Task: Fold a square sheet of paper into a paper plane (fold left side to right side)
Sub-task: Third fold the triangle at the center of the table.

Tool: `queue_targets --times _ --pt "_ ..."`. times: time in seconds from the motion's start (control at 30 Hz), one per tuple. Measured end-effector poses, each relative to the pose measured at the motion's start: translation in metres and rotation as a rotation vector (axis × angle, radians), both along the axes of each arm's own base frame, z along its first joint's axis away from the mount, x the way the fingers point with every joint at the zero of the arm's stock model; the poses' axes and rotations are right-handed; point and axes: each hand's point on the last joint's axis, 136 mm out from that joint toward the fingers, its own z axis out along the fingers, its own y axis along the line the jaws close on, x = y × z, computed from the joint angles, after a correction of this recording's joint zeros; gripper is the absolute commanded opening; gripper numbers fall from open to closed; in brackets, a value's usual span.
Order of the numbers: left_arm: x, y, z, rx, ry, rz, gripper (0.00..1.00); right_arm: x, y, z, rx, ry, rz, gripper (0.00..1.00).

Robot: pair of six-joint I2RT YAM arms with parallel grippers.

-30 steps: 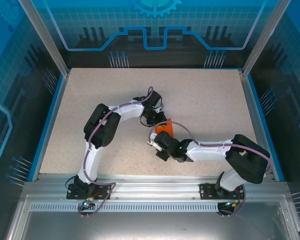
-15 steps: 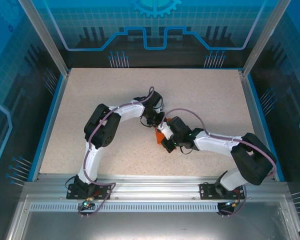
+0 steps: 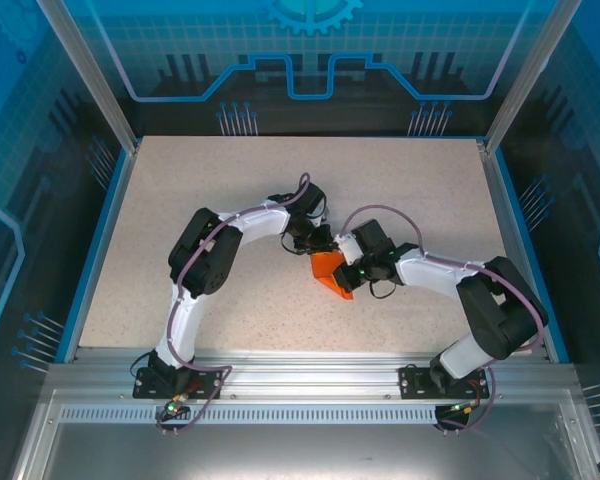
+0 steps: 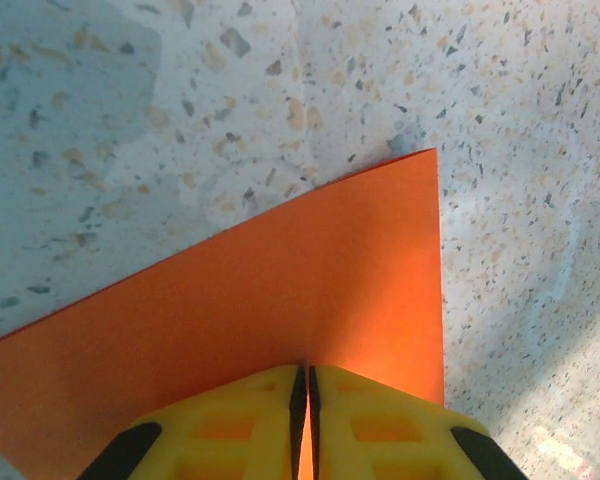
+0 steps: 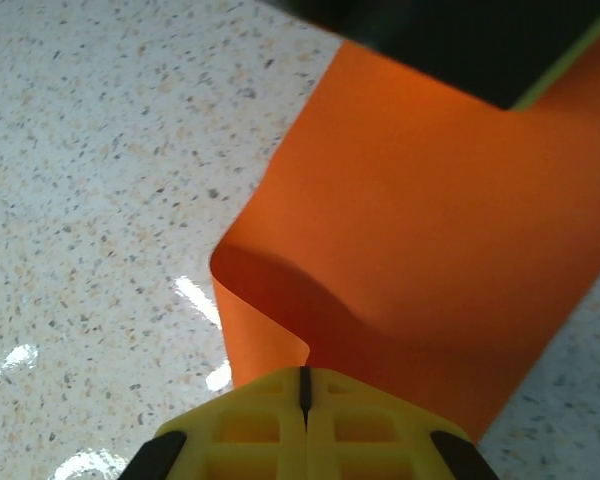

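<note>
I have the sheet (image 3: 330,275) near the middle of the table (image 3: 180,200), caught between both arms. From above, what I can see of it is an orange wedge. Its long axis runs on a diagonal from the grippers, at the far left, down to a point that aims near and slightly right.

The left gripper (image 3: 318,243) sits at the wedge's far end. In its wrist view the yellow fingers (image 4: 240,420) are pressed together with only a hairline gap, pressing down on the sheet's face. The paper spreads flat away from them over the speckled surface, with one sharp corner on the far right.

The right gripper (image 3: 340,260) is just beside the left one, on the sheet's right flank. Its fingers (image 5: 250,425) are pressed tight together as well, and I see the paper run in between them. On the left, just ahead of the tips, the sheet curls up off the table into a rounded loop rather than a crease. The rest slopes away toward the left gripper's dark body.
</note>
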Motion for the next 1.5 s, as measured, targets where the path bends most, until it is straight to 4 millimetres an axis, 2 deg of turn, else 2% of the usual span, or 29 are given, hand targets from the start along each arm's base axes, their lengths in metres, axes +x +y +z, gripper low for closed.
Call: queue_targets --times 0.4,0.97,1.3,1.5 --pt "0.0 -0.001 0.001 0.003 -0.002 -0.004 0.16 0.015 -0.004 -0.009 -0.019 0.061 -0.045 0.0" --pt "0.0 -0.001 0.0 0.01 -0.006 -0.004 0.16 0.021 -0.017 -0.021 -0.041 0.128 -0.112 0.0" --pt "0.0 -0.001 0.0 0.011 -0.007 -0.004 0.16 0.025 -0.023 -0.022 -0.047 0.126 -0.136 0.0" --pt "0.0 -0.001 0.0 0.012 -0.007 -0.004 0.16 0.033 -0.02 -0.014 -0.038 0.109 -0.139 0.0"
